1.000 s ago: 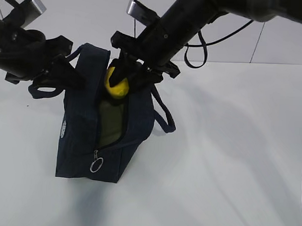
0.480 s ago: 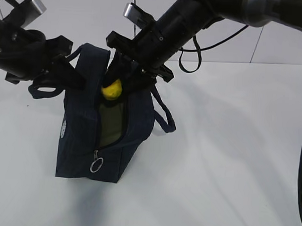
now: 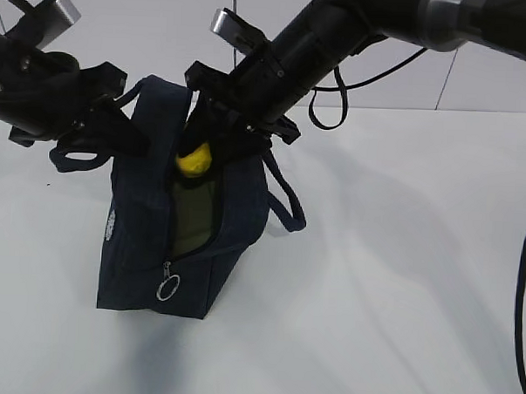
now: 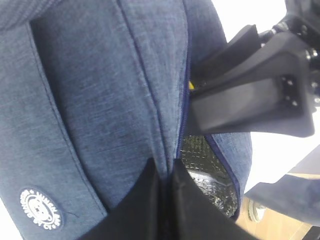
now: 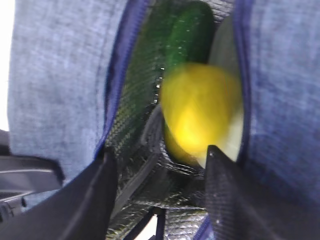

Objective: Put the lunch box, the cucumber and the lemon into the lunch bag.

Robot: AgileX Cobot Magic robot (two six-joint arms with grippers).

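My right gripper [image 5: 160,190] holds the bumpy yellow lemon [image 5: 200,112] in the navy fabric lunch bag [image 3: 143,235] mouth at frame centre; my left gripper [image 4: 165,200] pinches its rim.

2 black arms [image 3: 340,35], loose black cables [image 3: 337,95], silver-grey camera blocks [image 3: 225,23]

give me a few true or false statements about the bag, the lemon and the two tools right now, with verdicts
1. The lemon is at the open mouth of the lunch bag. True.
2. The cucumber lies on the table beside the bag. False: it is inside the bag, behind the lemon.
3. The left tool is shut on the bag's fabric near the zipper edge. True.
4. The bag lies flat on its side. False: it stands upright.
5. The right tool is shut flat with nothing between its fingers. False: its fingers stand apart around the lemon.
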